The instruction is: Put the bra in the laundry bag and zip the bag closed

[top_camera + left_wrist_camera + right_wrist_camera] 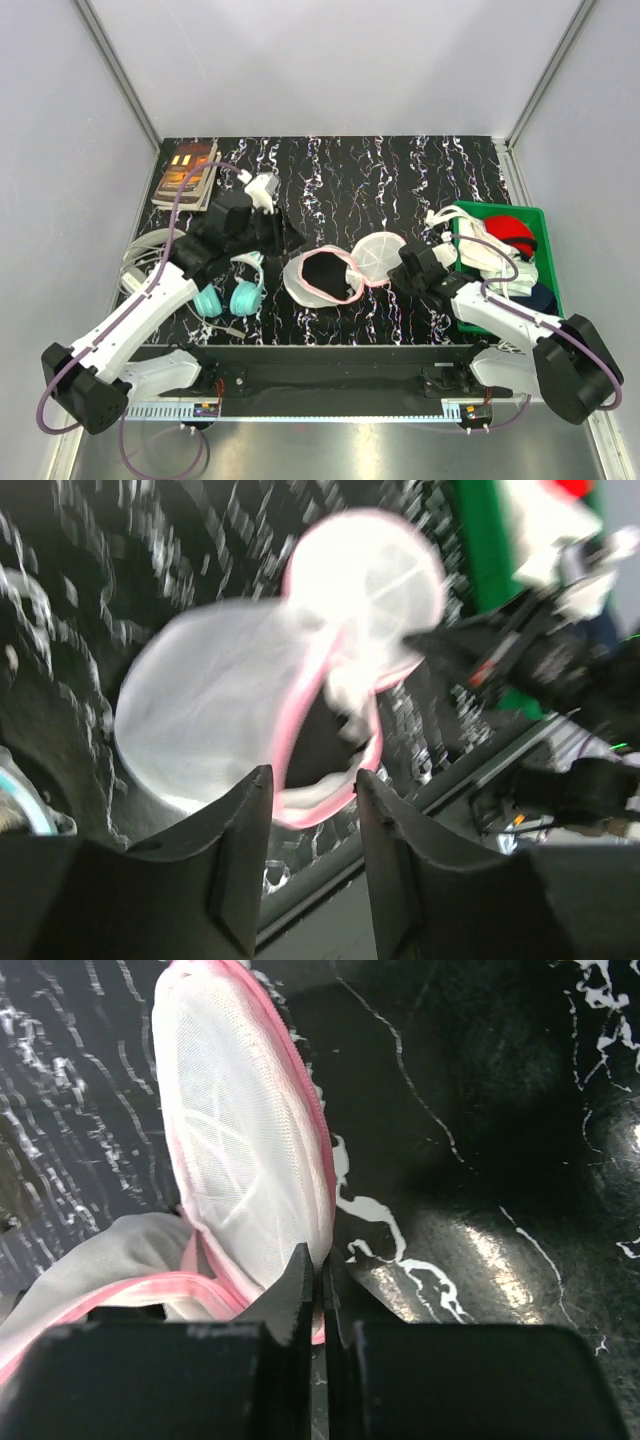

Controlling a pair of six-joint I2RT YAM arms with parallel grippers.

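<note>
Mesh on the laundry bag (378, 252) is light and floppy, so expect its 2 domed halves to sag and slide when nudged. The firmer pink zip trim is where you should take hold. The bag lies open between your 2 arms, white with pink edging. The bra (325, 276), a soft black bundle, sits inside the half nearer your left arm. Your right gripper (317, 1265) has its fingers pinched nearly together on the trim of the other half. Your left gripper (313, 780) hangs above the bag, fingers spread with nothing between them, though that view is blurred.
</note>
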